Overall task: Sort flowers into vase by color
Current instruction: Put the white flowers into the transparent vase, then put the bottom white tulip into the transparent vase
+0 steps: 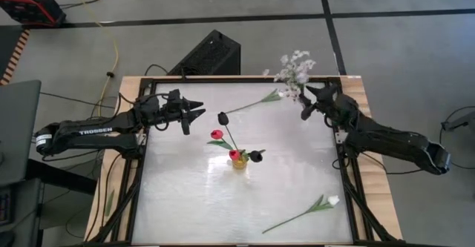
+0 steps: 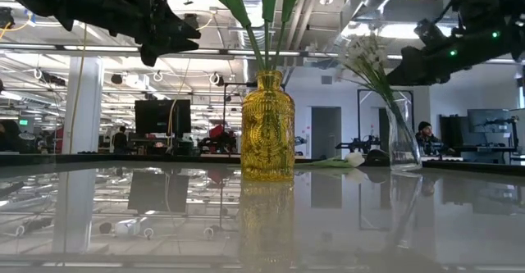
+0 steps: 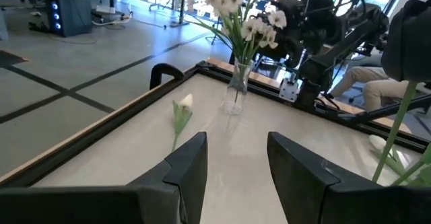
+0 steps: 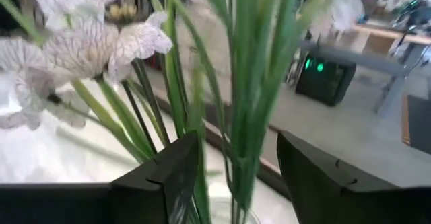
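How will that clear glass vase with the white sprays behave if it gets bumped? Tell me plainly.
Probably tippy: the clear glass vase looks narrow, and the white sprays rise well above it and lean outward. Likely fragile and slick too, being thin glass on a glossy table. The right tool, open around the stems, should back away gently.

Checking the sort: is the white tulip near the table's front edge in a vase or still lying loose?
Lying loose. The white tulip lies flat on the table, apart from the yellow vase.
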### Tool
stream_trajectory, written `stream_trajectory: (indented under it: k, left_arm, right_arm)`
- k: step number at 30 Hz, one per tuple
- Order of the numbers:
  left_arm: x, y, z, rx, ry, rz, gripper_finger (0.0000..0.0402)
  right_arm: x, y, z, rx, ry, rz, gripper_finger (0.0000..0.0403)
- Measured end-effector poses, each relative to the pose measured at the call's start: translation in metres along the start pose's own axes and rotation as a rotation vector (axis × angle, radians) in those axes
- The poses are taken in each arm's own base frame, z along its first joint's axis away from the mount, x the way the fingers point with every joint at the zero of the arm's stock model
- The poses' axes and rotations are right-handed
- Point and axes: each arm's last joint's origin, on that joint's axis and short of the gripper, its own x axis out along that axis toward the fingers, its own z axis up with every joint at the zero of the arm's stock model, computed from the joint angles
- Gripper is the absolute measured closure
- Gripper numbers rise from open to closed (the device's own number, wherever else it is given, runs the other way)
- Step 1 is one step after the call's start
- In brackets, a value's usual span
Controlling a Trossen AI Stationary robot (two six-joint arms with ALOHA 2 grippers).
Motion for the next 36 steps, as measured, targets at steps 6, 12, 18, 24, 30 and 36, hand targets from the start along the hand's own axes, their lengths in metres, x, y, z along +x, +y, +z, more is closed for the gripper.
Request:
stream_trajectory:
  k: [6,12,18,24,30,36]
  left_arm:
    - [0.000,0.000,0.000,0.014,0.000,0.000,0.0260]
    - [0.000,0.000,0.000,0.014,-0.001,0.000,0.0260]
    - [0.000,0.000,0.000,0.013,-0.001,0.000,0.0260]
    - [0.000,0.000,0.000,0.004,-0.001,-0.002,0.0260]
    - [0.000,0.000,0.000,0.000,-0.001,-0.003,0.0260]
    - [0.004,0.001,-0.003,-0.004,0.022,0.002,0.0260]
  right_arm:
    - [-0.008,-0.003,0.021,-0.040,0.154,0.001,0.0177]
    - [-0.016,-0.007,0.033,-0.070,0.258,-0.024,0.0177]
    - [-0.023,-0.010,0.039,-0.084,0.336,-0.020,0.0178]
    - [-0.025,-0.010,0.046,-0.072,0.329,-0.014,0.0178]
    - [-0.027,-0.010,0.060,-0.034,0.353,0.053,0.0178]
    - [-0.019,-0.007,0.077,-0.008,0.500,0.107,0.0178]
